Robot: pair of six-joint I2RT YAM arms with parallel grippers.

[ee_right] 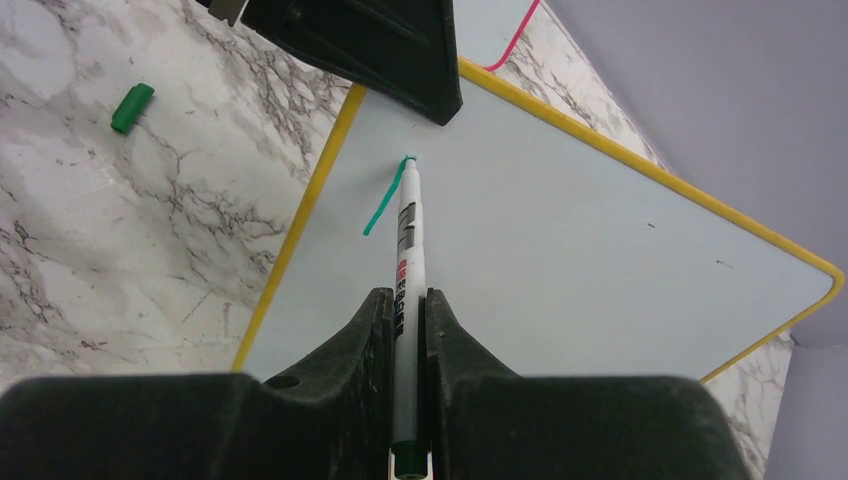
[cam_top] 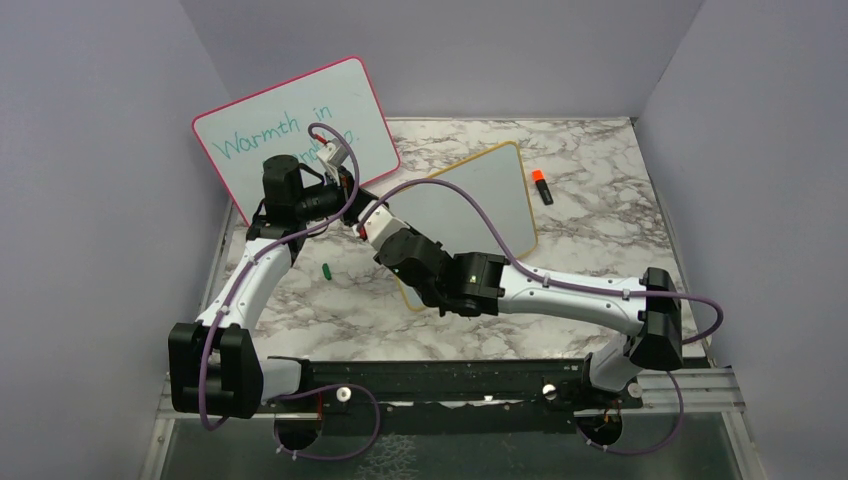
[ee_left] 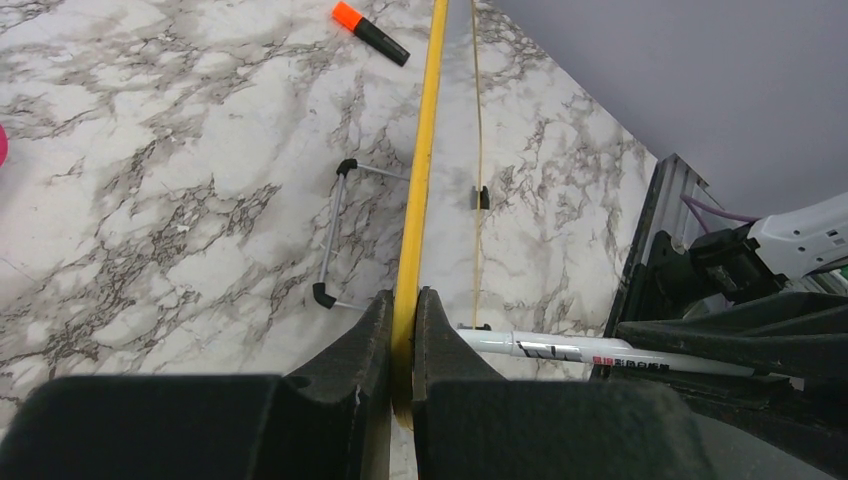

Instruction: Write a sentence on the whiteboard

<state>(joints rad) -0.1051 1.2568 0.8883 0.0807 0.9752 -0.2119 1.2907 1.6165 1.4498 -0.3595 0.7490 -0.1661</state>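
Left gripper (ee_left: 403,300) clenched on whiteboard (ee_right: 560,250) frame — right gripper (ee_right: 407,298) grasping marker (ee_right: 408,230), tip on its surface.

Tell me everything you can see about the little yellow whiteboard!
The whiteboard is a pale, smooth rectangle with a thin yellow-orange frame and rounded corners. It stands up, leaning, on the marble table, with a wire leg with black tips beside it. The left gripper pinches its frame edge. The right gripper holds a white marker whose tip touches the board near that edge. One short green stroke is drawn; the rest looks blank.
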